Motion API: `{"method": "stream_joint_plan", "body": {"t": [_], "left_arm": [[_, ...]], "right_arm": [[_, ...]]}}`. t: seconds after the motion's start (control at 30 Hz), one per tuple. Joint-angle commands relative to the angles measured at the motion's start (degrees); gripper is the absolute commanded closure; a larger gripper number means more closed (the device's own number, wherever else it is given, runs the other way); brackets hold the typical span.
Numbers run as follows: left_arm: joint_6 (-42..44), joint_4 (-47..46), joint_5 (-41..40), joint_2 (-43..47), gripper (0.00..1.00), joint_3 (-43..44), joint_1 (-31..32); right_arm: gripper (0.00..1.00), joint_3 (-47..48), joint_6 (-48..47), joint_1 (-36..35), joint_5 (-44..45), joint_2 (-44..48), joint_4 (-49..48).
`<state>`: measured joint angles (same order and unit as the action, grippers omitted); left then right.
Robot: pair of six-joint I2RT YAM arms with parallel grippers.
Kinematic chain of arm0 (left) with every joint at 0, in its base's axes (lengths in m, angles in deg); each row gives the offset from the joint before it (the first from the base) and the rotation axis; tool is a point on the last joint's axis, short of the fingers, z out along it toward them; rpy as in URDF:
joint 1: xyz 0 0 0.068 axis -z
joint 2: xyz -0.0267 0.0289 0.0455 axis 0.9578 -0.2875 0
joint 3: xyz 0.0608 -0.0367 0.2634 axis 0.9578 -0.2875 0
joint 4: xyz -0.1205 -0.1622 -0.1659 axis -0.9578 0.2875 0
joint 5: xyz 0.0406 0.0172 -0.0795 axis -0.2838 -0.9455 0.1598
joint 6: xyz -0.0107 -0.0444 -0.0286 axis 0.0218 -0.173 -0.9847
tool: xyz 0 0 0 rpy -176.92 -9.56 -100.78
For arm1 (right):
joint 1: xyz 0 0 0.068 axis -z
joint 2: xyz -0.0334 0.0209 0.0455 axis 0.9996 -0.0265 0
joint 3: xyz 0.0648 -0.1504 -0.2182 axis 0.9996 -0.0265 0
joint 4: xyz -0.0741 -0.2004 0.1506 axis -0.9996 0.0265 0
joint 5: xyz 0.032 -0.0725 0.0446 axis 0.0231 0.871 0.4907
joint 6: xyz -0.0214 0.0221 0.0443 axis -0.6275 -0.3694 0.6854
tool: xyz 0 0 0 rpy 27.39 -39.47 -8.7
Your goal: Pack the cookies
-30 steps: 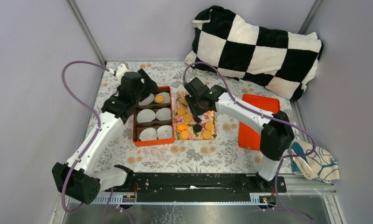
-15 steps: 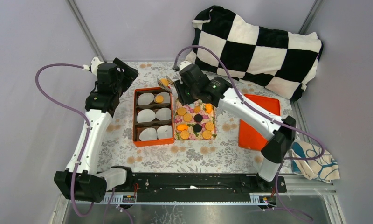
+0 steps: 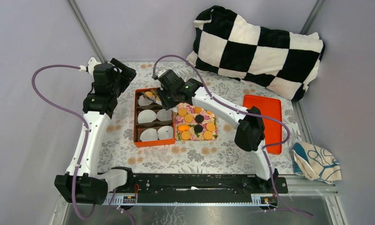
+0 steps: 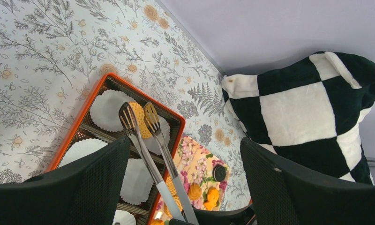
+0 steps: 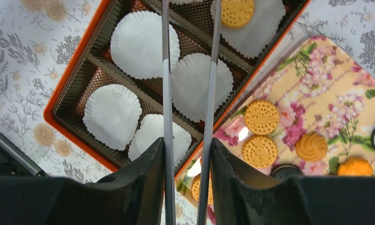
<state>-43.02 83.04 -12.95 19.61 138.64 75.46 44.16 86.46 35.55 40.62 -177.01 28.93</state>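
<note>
Several cookies, most orange-tan (image 3: 189, 118) and a few black (image 3: 198, 128), lie on the floral tray (image 3: 214, 137). My right gripper (image 3: 169, 93) (image 5: 188, 145) is shut on metal tongs (image 5: 166, 93) (image 4: 146, 159). The tongs' forked tips pinch one orange cookie (image 4: 138, 119) (image 3: 150, 93) above the far cups of the orange box (image 3: 136, 140). Another cookie (image 5: 237, 11) lies in the far right paper cup. The other white paper cups (image 3: 146, 116) hold nothing. My left gripper (image 3: 115, 76) (image 4: 185, 150) is open and empty, raised behind the box's far left corner.
A black-and-white checkered pillow (image 3: 258, 47) lies at the back. An orange lid (image 3: 270, 105) lies right of the tray, partly under my right arm. A patterned cloth (image 3: 319, 161) sits at the near right. Grey walls close both sides.
My right gripper lifted a cookie from the tray with the tongs and carried it left over the box's far end. My left arm pulled back from the box and now holds still.
</note>
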Motion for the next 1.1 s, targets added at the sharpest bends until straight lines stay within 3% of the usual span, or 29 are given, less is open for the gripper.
{"method": "stream_joint_plan", "body": {"t": [0.0, 0.1, 0.23, 0.3, 0.67, 0.87, 1.07], "left_arm": [[2.0, -0.5, 0.8, 0.6, 0.09, -0.4, -0.9], [2.5, -0.4, 0.6, 0.8, 0.09, -0.7, -1.2], [3.1, -0.5, 0.9, 0.4, 0.09, -1.0, -1.6], [3.3, -0.6, 1.7, 0.1, 0.09, -1.1, -1.7], [3.7, -1.4, 3.3, 0.4, 0.09, -1.7, -2.0], [3.3, -4.2, 6.8, 0.7, 0.09, -4.1, -2.0], [2.6, -5.8, 10.9, -0.6, 0.10, -5.9, -2.0]], "right_arm": [[0.97, 6.3, -1.6, -0.2, -2.3, -2.0, -3.0], [0.94, 6.6, -1.8, -0.2, -2.4, -3.3, -3.8], [0.62, 6.6, -2.0, -0.3, -0.9, -3.9, -4.9], [0.52, 6.6, -2.1, -0.2, -0.7, -3.8, -5.4], [0.54, 5.1, -2.0, -0.2, 0.8, -0.7, -6.8], [0.55, -11.6, -2.7, -0.2, 7.4, 14.6, -9.8], [0.56, -27.0, -0.2, -0.3, 9.2, 29.3, -6.7]]}}
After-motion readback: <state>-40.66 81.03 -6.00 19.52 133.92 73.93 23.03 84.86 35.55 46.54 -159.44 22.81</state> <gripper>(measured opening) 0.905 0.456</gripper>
